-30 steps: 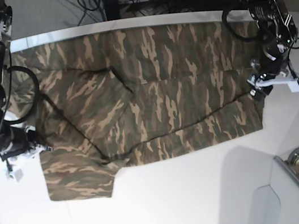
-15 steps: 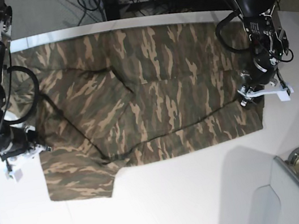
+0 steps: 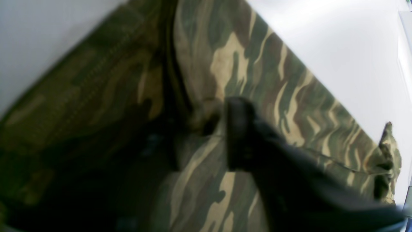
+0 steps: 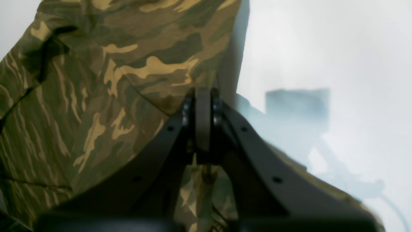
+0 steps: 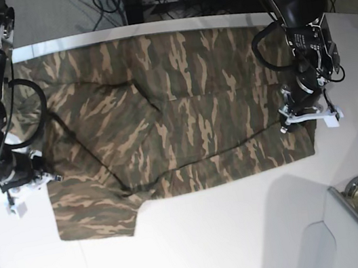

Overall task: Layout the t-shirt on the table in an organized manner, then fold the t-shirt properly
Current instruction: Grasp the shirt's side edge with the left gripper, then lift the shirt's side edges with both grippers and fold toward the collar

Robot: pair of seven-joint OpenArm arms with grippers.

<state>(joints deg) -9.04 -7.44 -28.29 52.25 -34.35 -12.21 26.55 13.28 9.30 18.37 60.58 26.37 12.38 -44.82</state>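
Left gripper (image 5: 306, 115) sits on the hem end of the t-shirt (image 5: 163, 123); wrist view blurred, cloth bunched between its fingers (image 3: 238, 135), whether clamped I cannot tell; right gripper (image 4: 203, 122) has its jaws pressed together, pinching the shirt's edge near the sleeve; shirt spread flat across the far half of the table (image 5: 217, 237), lower part folded over.

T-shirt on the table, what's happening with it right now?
The t-shirt lies spread across the table, one sleeve sticking out at the near corner. The right pincer is shut at the shirt's edge on one end. The left pincer is down on the hem at the other end, pressing into the cloth.
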